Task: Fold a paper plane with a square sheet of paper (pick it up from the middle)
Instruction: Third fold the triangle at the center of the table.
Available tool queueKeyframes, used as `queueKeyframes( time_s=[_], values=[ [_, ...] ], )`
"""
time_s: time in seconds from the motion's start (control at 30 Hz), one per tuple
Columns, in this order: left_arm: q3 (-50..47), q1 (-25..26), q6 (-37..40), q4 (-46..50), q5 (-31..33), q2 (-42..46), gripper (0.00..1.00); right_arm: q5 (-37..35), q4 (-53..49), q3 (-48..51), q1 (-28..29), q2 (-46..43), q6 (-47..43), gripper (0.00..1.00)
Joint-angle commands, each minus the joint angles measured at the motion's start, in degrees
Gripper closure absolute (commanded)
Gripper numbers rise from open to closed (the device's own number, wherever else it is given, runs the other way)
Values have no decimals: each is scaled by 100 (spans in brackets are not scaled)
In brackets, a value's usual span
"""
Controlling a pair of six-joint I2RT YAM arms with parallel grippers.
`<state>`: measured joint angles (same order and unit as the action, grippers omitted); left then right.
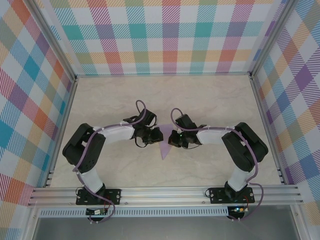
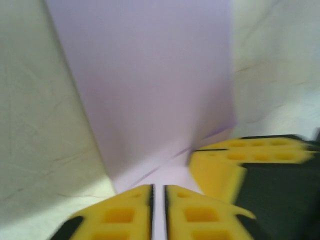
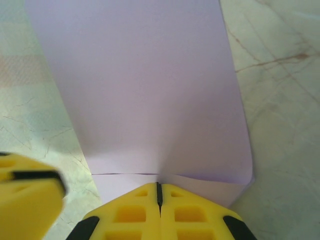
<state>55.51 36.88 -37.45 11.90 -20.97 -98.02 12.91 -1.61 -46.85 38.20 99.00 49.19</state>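
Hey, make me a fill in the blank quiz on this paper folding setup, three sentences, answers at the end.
1. The left gripper and right gripper have ____ fingers.
2. The lavender paper is pinched by ____ of the two grippers.
3. In the top view, the paper's pointed tip aims toward the arms' ____.

Answers: yellow; one; bases.

Paper (image 1: 163, 149) mostly hidden by left gripper (image 1: 156, 134), right gripper (image 1: 172, 138); wrist views crop far edge.
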Motion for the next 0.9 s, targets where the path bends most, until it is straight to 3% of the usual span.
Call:
queueKeyframes(
  time_s=[0.0,0.2,0.47,0.87],
  values=[
    [-342,188,-495,-436,24,509,78,-317,-253,204,-5,-27,317,100],
    [-1006,562,-1446,-1238,-207,688,79,-421,-291,279,-6,-18,544,100],
    [-1142,920,-1911,-1551,-481,300,89,-447,-314,299,-5,58,643,100],
    [-1175,1008,-1741,-1252,-137,99,91,-469,-377,316,-6,111,670,100]
  ],
)
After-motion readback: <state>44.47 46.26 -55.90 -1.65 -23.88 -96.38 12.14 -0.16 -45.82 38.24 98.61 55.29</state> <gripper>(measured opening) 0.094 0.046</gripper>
